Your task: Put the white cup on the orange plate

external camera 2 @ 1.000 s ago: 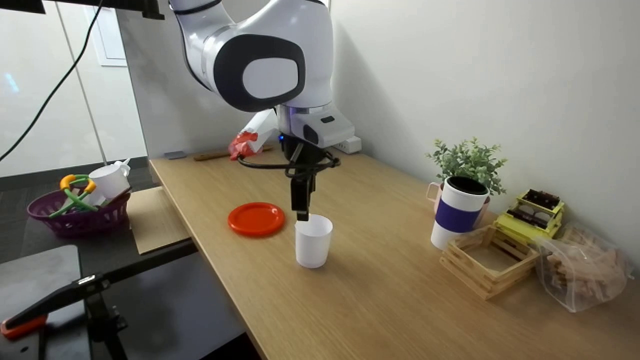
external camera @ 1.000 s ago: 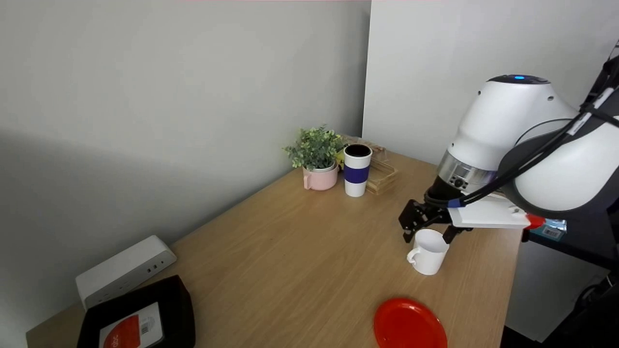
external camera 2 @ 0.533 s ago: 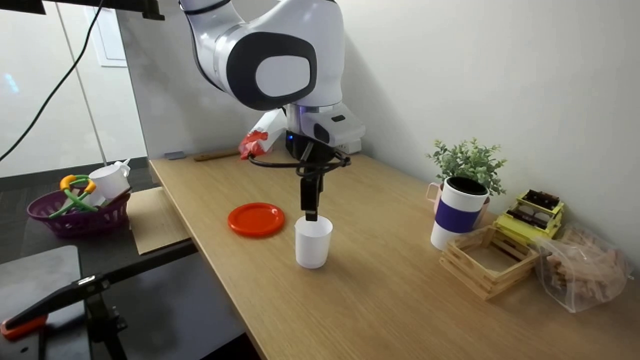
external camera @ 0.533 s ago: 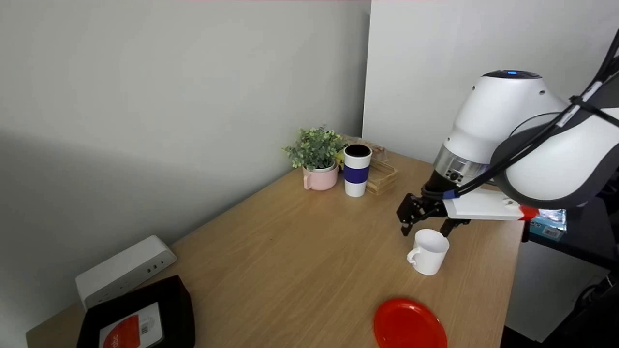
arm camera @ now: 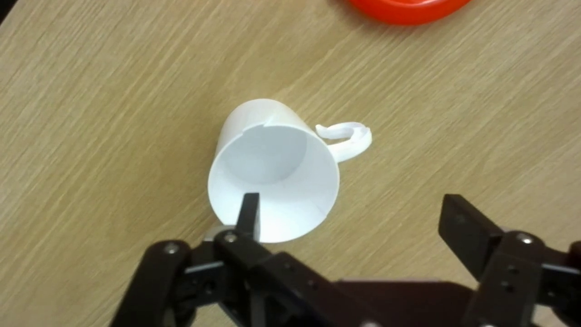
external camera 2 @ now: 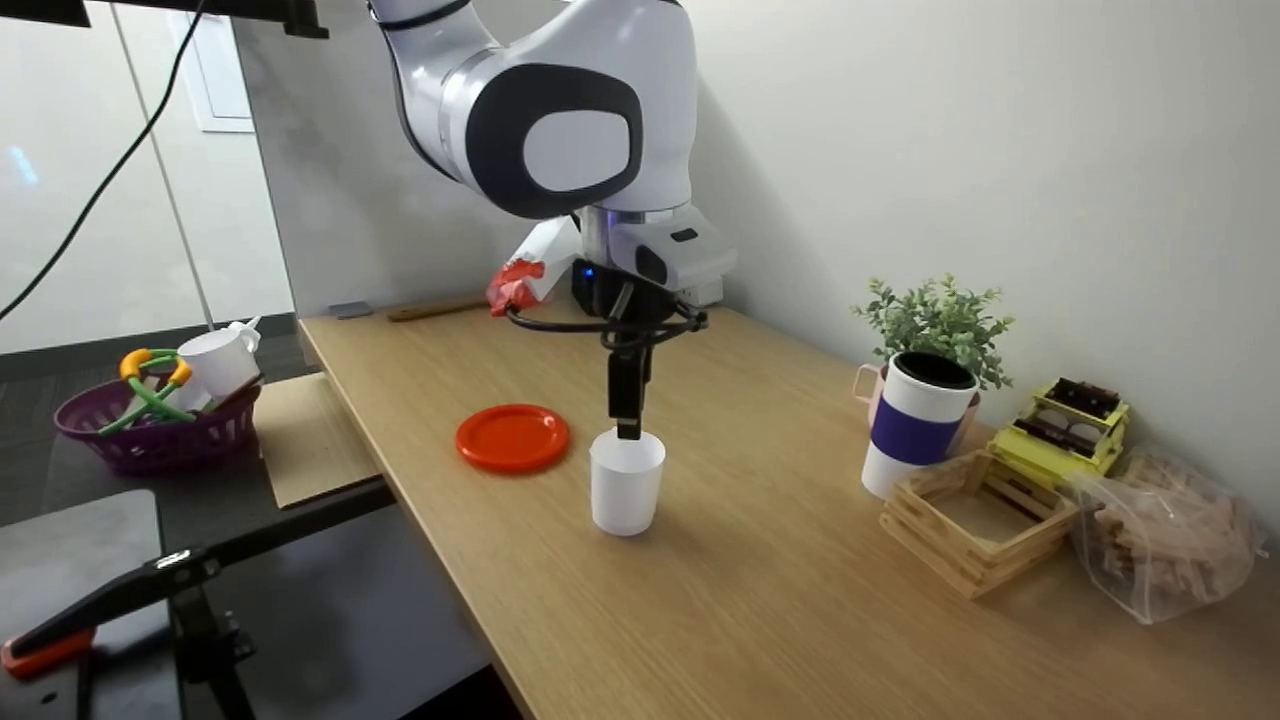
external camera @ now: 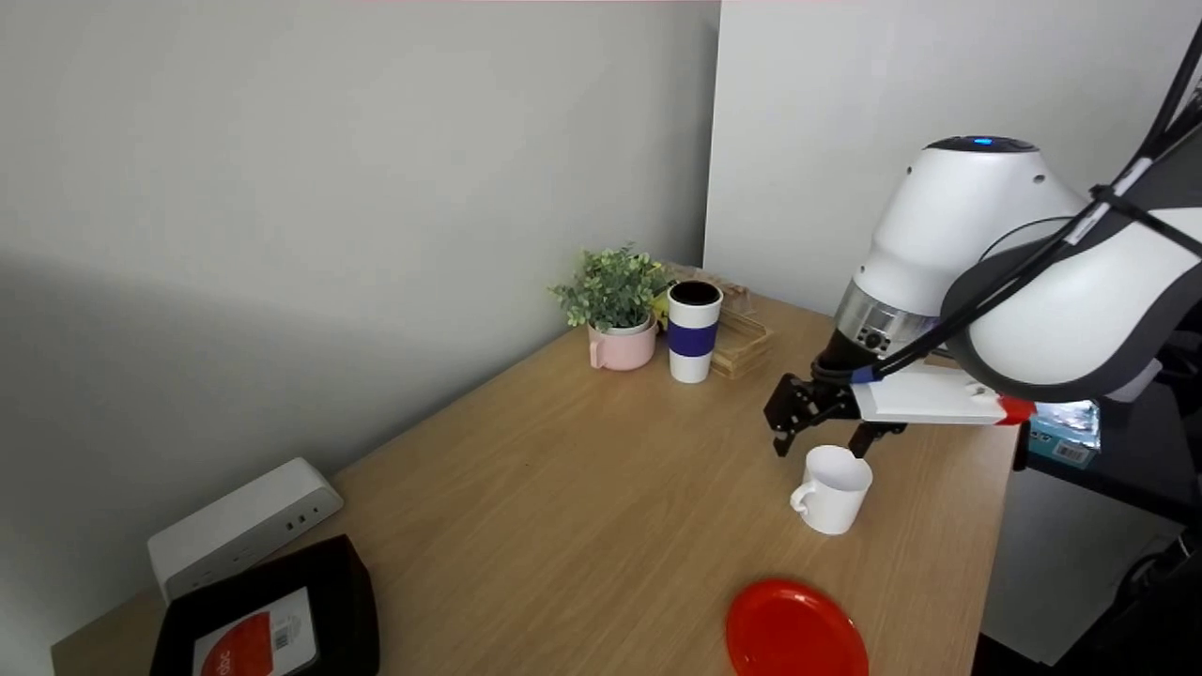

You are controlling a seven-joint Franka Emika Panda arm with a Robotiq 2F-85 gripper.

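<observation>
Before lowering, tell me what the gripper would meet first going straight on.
Probably the white cup: the open gripper points down, one finger overlapping the cup's mouth in the wrist view; depth is unclear.

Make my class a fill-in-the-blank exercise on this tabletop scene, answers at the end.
Of the white cup and the orange plate, the gripper is nearer the ____.
The gripper is not shut but ____.
The leafy plant stands in a mug coloured ____.
The basket is coloured ____.

Missing words: cup; open; pink; purple.
</observation>
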